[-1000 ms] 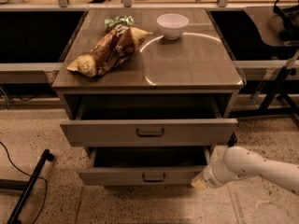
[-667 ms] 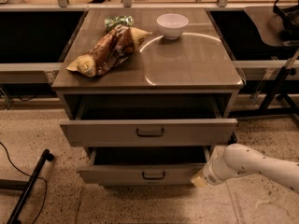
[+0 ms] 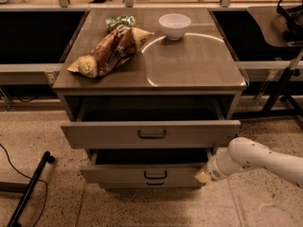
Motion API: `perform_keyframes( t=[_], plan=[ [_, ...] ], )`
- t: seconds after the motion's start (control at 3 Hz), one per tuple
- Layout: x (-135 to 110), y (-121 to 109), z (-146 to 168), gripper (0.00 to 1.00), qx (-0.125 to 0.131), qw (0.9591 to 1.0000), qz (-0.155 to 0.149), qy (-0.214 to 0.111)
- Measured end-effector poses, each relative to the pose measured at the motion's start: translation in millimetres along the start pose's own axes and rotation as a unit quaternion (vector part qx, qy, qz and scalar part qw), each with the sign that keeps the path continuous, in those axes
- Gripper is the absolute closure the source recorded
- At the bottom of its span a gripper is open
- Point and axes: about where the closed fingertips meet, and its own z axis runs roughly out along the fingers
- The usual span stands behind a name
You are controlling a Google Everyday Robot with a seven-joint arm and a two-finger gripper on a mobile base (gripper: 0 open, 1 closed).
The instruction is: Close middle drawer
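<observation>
Cabinet top [image 3: 189,72] holds snack bag [image 3: 111,51], bowl [image 3: 174,25].

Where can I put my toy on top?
The bare right half of the cabinet top, in front of the white bowl and right of the chip bag. Back left is crowded. The gripper sits low by the middle drawer.

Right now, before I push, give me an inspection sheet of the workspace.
Surface: cabinet top, glossy brown.
Job's things: middle drawer pulled out; top drawer above it also open.
Clutter: chip bag, green packet and white bowl on the cabinet top.
Grippers: claw at the right end of the middle drawer's front; contact unclear.
Cables: black cable on the floor, left.
Surroundings: speckled floor; black stand leg.
</observation>
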Motion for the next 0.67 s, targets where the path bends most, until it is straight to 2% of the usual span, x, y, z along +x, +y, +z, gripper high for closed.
perform_keyframes(
  t=[0.67],
  plan=[
    [-17,-11,-39,1.0,-0.005,0.9998,0.004,0.02]
  ],
)
